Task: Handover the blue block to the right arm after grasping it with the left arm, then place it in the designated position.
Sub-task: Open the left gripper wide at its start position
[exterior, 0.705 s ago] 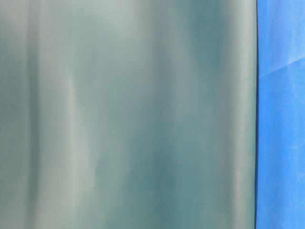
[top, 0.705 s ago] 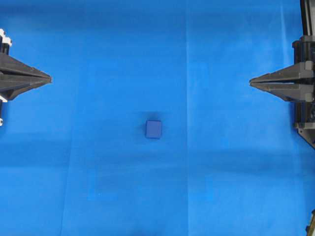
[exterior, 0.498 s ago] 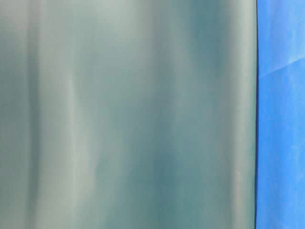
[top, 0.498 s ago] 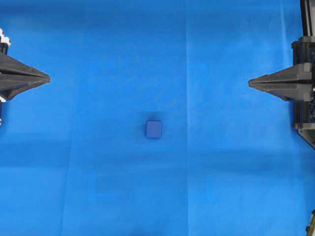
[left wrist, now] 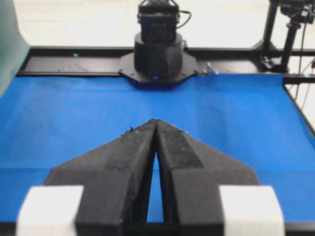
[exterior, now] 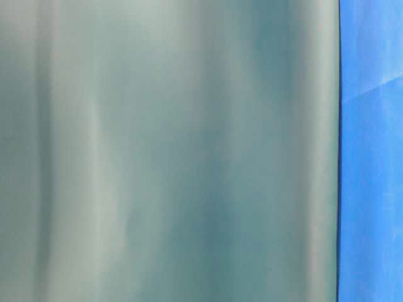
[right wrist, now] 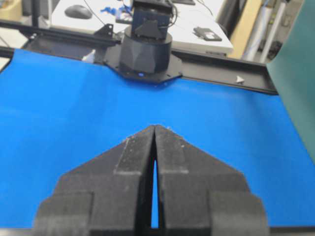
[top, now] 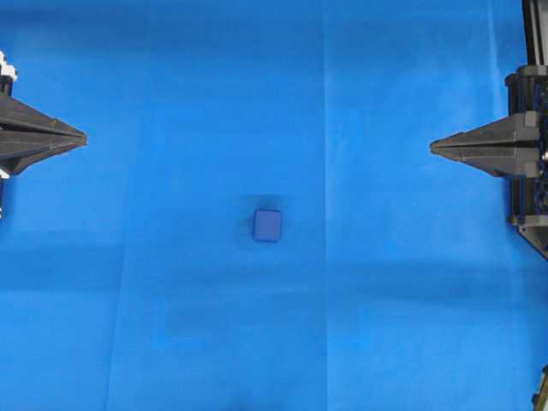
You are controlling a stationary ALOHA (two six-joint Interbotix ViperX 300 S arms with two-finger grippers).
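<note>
lying flat on the bright blue cloth near the middle of the overhead view was the small dark navy-blue cube, the blue block, with nothing touching it. taking that block as landmark: the left arm's gripper, black with two long pointed fingers and white plastic bracket pieces, sat well apart to the block's left and a little above it in the overhead view, tips aimed toward the centre. its fingers were pressed together at the tips, only a thin slit showing further back in the left wrist view, nothing between them. the right arm's gripper, black and likewise pointed, sat well apart to the block's right, also a little above it, tips aimed back toward the centre. its fingers met at the tips too, and held nothing. the two grippers faced each other across the cloth, the block lower than the line between them. each wrist view showed the opposite arm's round black base at the far cloth edge; the block did not show in either. the table-level view was almost filled by a blurred grey-green surface, with a strip of cloth at its right edge.
</note>
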